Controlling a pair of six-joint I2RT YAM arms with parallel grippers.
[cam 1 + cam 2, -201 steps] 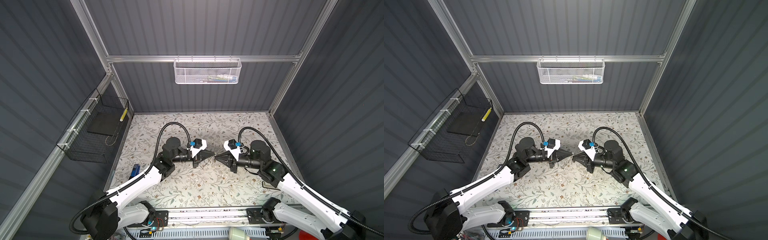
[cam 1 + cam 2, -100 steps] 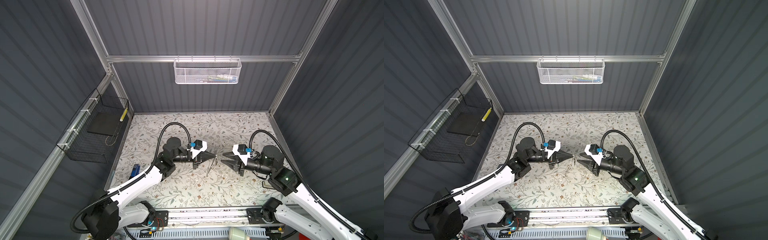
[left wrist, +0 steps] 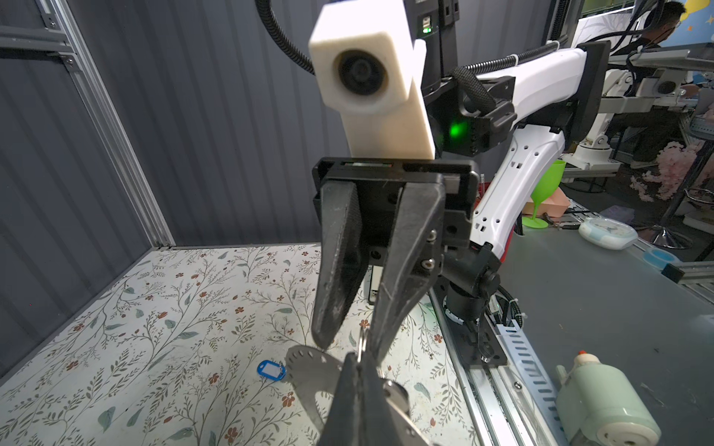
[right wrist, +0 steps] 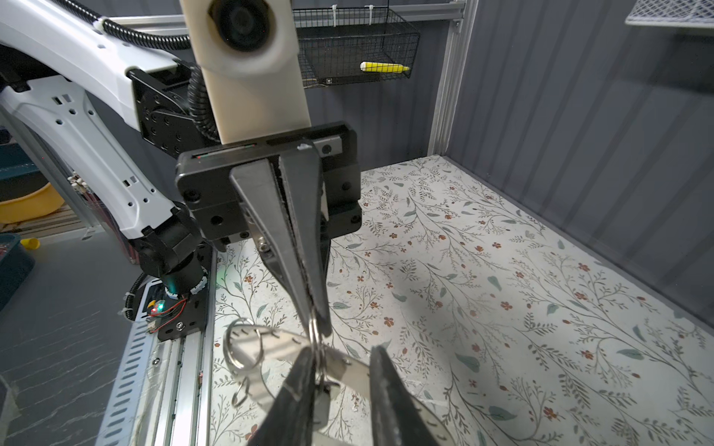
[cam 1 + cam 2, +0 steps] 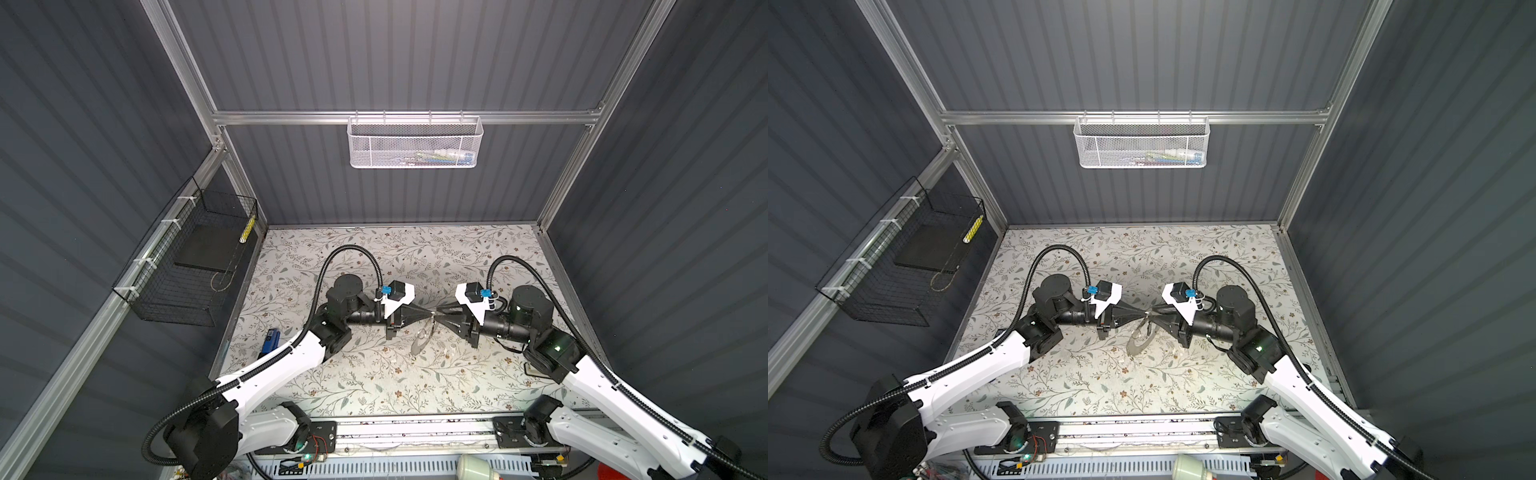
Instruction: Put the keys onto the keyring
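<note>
In both top views the grippers meet tip to tip above the middle of the mat. My left gripper (image 3: 357, 361) is shut on a small wire split ring (image 4: 315, 332) that hangs on the keyring (image 3: 309, 370), a flat grey band with small holes. The band dangles below the tips (image 5: 424, 338). My right gripper (image 4: 340, 355) is open, with that split ring between its fingers (image 3: 336, 270). A small grey piece (image 4: 322, 405) hangs under the ring; I cannot tell what it is. A blue white-labelled key tag (image 3: 271, 370) lies on the mat.
Two more small wire rings (image 4: 243, 343) hang on the band. A blue block (image 5: 271, 338) lies at the mat's left edge. A black wire basket (image 5: 187, 270) hangs on the left wall and a white mesh basket (image 5: 415, 143) on the back wall.
Half a second ago the right gripper had drawn back to the right; it is now back at the left gripper's tip. The left gripper has stayed put with the keyring.
</note>
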